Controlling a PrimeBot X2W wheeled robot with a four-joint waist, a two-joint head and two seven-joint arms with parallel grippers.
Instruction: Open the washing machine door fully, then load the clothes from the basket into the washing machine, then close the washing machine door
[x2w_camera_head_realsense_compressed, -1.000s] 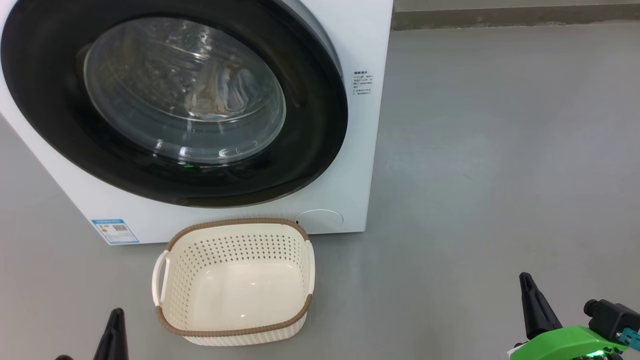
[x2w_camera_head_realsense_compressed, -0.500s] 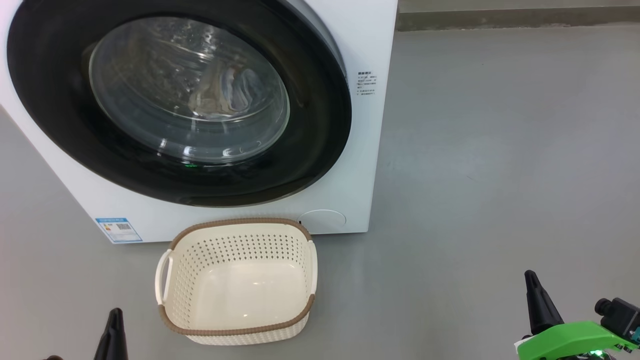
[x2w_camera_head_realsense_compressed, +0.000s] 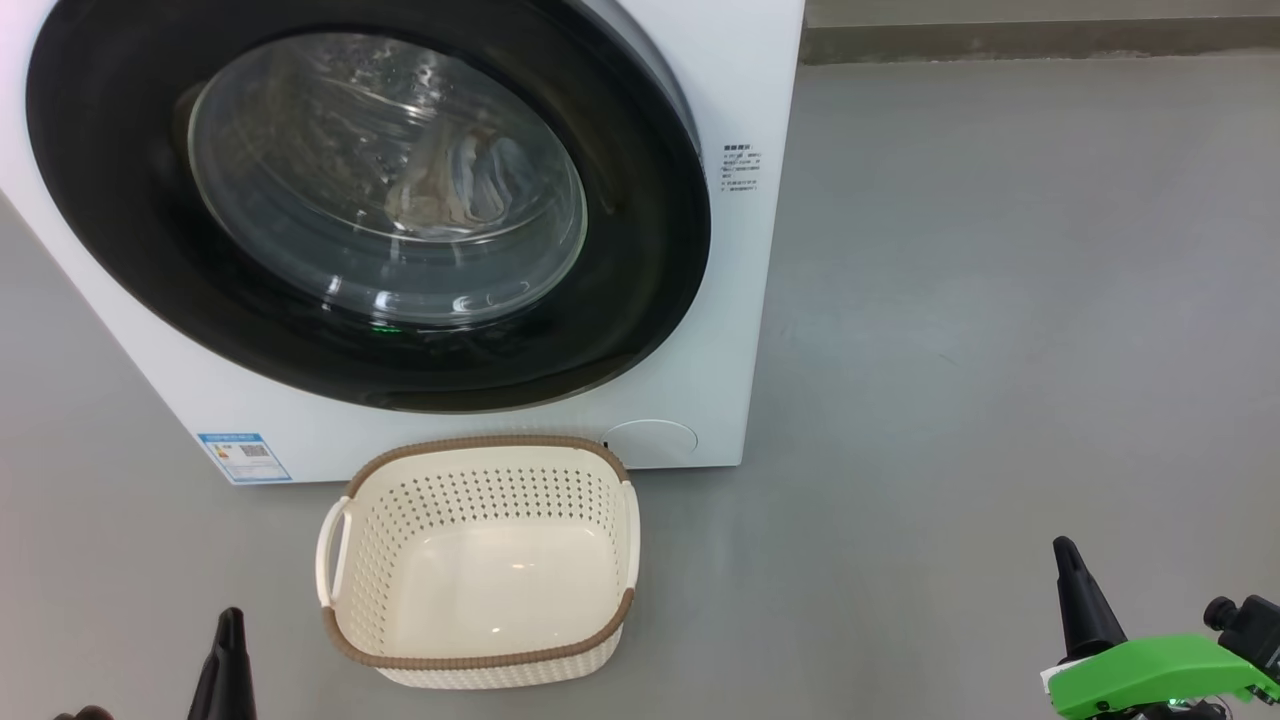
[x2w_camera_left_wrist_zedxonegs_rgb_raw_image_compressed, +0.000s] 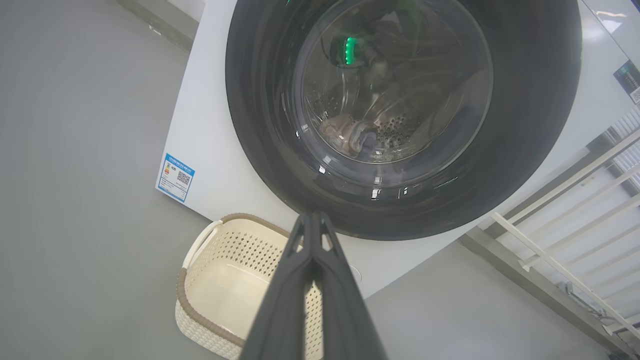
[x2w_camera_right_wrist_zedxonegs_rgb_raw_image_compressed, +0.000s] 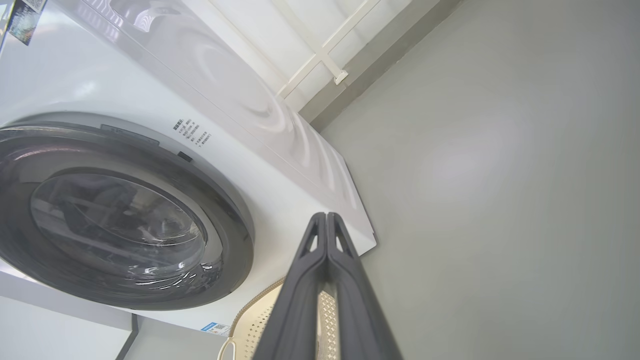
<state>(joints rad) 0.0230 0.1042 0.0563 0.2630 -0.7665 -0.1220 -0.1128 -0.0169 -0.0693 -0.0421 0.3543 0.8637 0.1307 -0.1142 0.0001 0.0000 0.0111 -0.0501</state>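
Note:
The white washing machine (x2w_camera_head_realsense_compressed: 745, 90) stands ahead on the left, and its door (x2w_camera_head_realsense_compressed: 650, 280) with the black rim lies flush against the front. Through the glass bowl I see clothes (x2w_camera_head_realsense_compressed: 470, 185) inside the drum; the left wrist view shows the clothes (x2w_camera_left_wrist_zedxonegs_rgb_raw_image_compressed: 350, 137) low behind the window. In front of the machine sits the cream basket (x2w_camera_head_realsense_compressed: 480, 443), with nothing in it. My left gripper (x2w_camera_head_realsense_compressed: 230, 625) is shut, low at the left, short of the basket. Far to the right my right gripper (x2w_camera_head_realsense_compressed: 1068, 555) is shut too. Each wrist view shows its fingertips pressed together: left gripper (x2w_camera_left_wrist_zedxonegs_rgb_raw_image_compressed: 312, 216), right gripper (x2w_camera_right_wrist_zedxonegs_rgb_raw_image_compressed: 326, 216).
Grey floor stretches wide to the right of the machine. A wall base strip (x2w_camera_head_realsense_compressed: 1000, 40) runs along the back. A blue label (x2w_camera_head_realsense_compressed: 245, 456) and a round cover (x2w_camera_head_realsense_compressed: 650, 442) mark the machine's lower front. A white railing (x2w_camera_left_wrist_zedxonegs_rgb_raw_image_compressed: 565, 240) stands beside the machine.
The whole head picture has drifted slightly, so the camera has moved. My right gripper sits a little further right in the picture. Door, basket and both shut grippers are otherwise unchanged.

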